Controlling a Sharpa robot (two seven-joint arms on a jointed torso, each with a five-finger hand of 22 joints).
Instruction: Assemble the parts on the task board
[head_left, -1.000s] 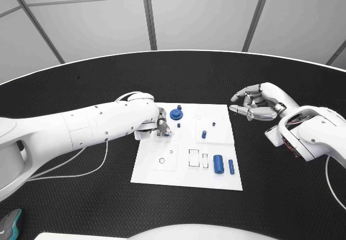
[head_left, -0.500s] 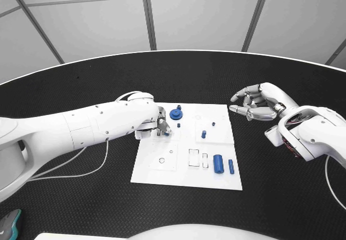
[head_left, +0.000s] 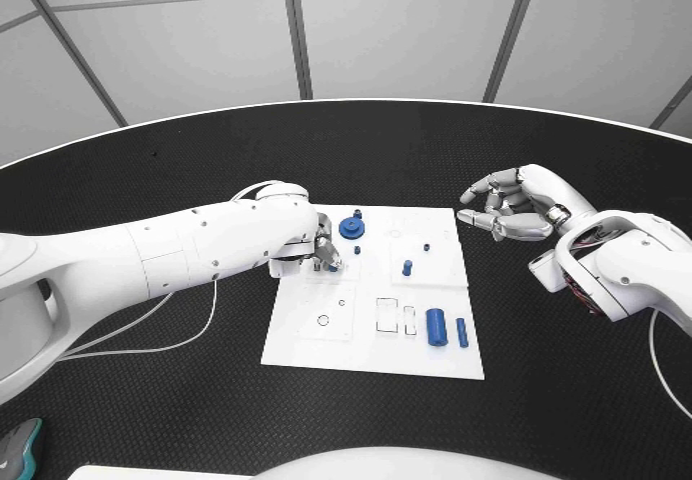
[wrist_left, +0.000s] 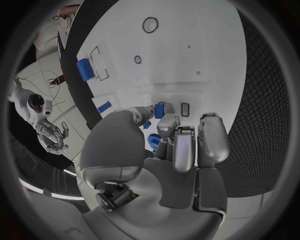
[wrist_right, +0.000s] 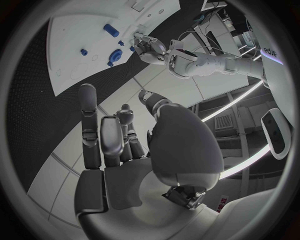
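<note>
Where the black table (head_left: 173, 400) curves below pale wall panels, you see the white task board (head_left: 378, 345) at its middle. Your left hand (head_left: 315, 248) pinches a small blue part (wrist_left: 159, 110) over the board's left half; your right hand (head_left: 516, 205) hovers beside the board's far right corner, fingers loosely curled, empty. More blue parts (head_left: 444, 328) lie near the board's right edge.

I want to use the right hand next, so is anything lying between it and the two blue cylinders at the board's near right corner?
Nothing visible does. The right hand hovers over bare black table beyond the task board's right edge, fingers apart and holding nothing. The two blue cylinders lie side by side, with only board and table between.
</note>
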